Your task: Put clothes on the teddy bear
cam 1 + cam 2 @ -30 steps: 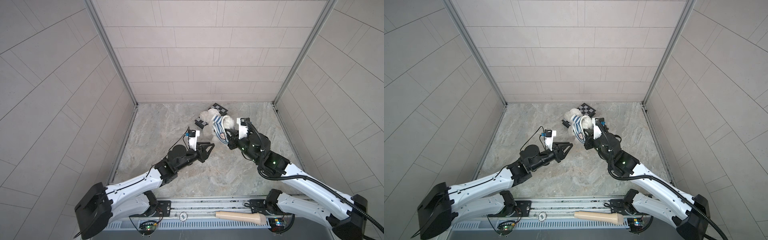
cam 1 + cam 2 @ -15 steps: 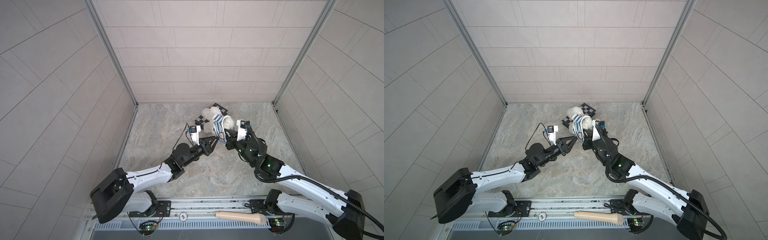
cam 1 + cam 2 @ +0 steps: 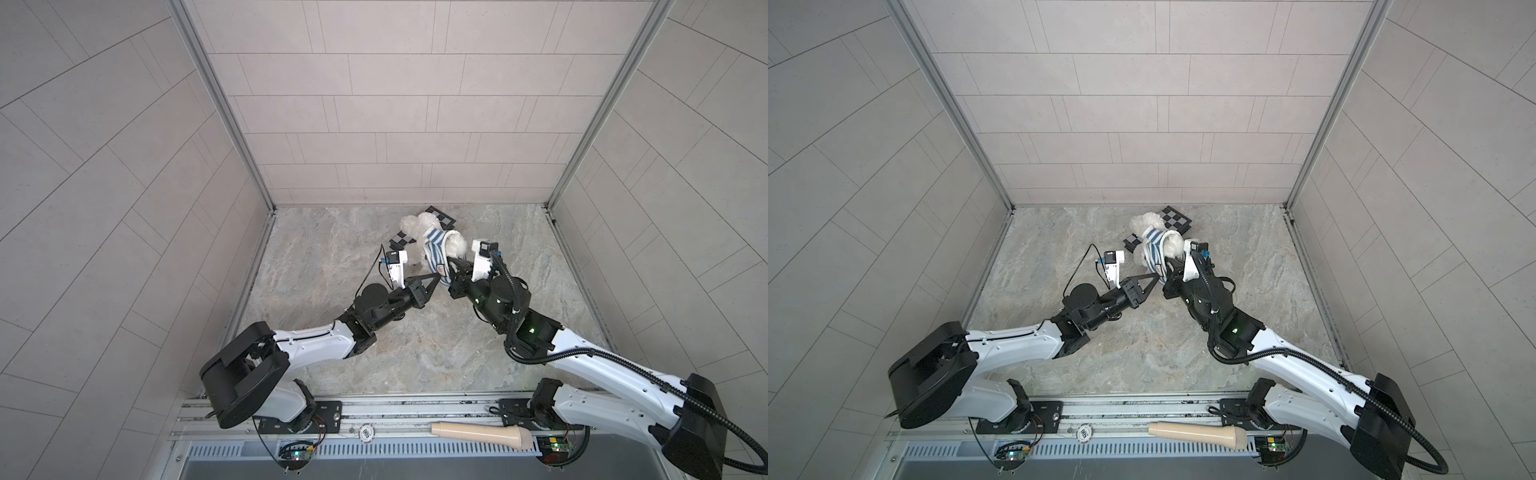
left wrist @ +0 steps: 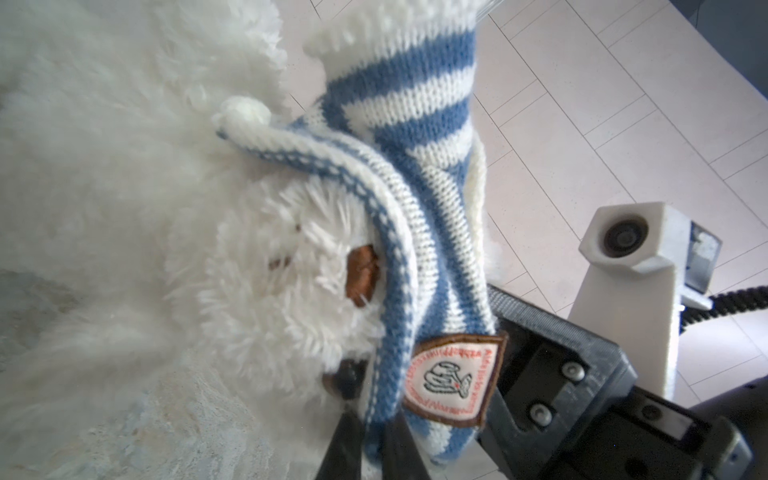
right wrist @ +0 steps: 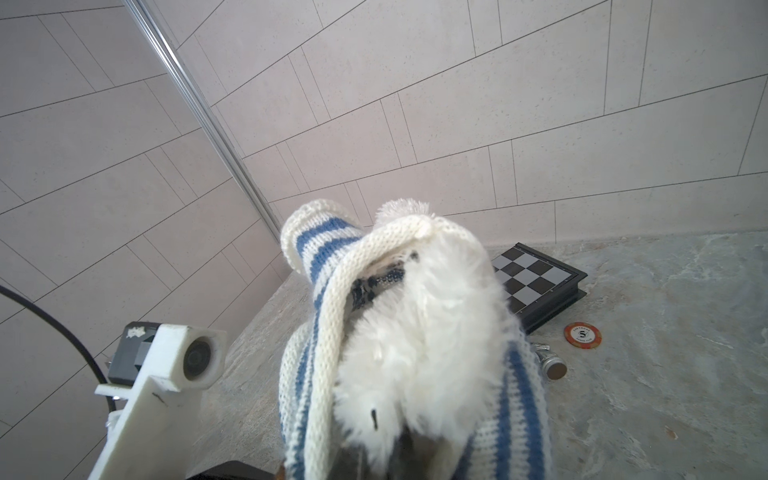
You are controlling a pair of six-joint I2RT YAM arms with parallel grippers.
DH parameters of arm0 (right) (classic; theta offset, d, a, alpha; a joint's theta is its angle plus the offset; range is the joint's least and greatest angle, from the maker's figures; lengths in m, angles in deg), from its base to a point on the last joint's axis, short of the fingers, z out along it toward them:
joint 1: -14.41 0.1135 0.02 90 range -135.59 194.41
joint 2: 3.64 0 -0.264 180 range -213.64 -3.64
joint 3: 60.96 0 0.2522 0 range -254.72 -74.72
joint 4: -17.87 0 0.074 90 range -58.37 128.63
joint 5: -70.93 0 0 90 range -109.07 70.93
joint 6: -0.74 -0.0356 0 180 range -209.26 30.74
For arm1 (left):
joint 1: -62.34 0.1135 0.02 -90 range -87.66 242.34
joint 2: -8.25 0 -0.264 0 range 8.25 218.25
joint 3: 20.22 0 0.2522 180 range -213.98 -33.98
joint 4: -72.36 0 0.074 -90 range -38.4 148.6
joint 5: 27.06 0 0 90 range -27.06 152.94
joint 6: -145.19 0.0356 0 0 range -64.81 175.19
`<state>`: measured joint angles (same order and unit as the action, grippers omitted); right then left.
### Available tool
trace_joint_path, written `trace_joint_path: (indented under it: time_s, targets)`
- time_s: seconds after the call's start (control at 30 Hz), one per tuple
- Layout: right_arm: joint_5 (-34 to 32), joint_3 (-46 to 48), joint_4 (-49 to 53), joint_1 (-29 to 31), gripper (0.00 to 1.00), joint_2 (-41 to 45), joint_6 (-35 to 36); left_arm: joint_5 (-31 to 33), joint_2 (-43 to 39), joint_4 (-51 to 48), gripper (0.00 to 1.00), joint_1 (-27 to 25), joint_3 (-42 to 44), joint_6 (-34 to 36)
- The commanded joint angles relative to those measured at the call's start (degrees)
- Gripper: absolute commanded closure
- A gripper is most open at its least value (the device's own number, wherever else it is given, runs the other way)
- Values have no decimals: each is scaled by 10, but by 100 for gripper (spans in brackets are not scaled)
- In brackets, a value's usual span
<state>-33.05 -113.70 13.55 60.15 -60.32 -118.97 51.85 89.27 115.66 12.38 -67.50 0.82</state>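
Our teddy bear (image 3: 458, 245) just beyond left end effector (image 3: 435, 278) and right end effector (image 3: 451, 263), both clenched on its striped shirt (image 3: 434, 248).

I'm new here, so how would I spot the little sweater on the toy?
Near the back wall of the marbled tabletop lies a black-and-white chessboard. Over it is the fluffy white teddy bear; the sweater is the only blue-and-white striped knit, with a brown-edged badge.

My left arm (image 3: 316, 345) and right arm (image 3: 615, 378) wear white shells over black joints. My left end effector (image 3: 436, 277) is black; white camera blocks (image 3: 395, 269) top both wrists; ribbed black hose (image 3: 536, 360) trails my right.
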Motion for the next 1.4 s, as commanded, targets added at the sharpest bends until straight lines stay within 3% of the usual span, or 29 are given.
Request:
trace_joint_path:
  time_s: [0.0,0.13,0.43,0.83,0.97,1.13,1.37]
  targets:
    - [-3,-3,-42,2,100,2,-13,-6,-5,18,92,-1,-6,0]
    - [-4,-4,-47,2,100,-2,-12,-10,-7,9,100,-1,1,-1]
    - [-11,-1,-58,2,100,3,-7,-12,-27,-56,100,-4,34,21]
    - [14,-5,-80,3,100,8,-34,46,-18,-170,100,-2,44,111]
    - [19,-15,-57,2,100,15,-23,38,-30,-167,100,3,48,131]
    - [18,-2,-60,2,100,7,-30,7,-63,-115,87,2,59,124]
    - [18,11,-72,3,100,-6,-39,-1,-99,-120,70,1,42,93]
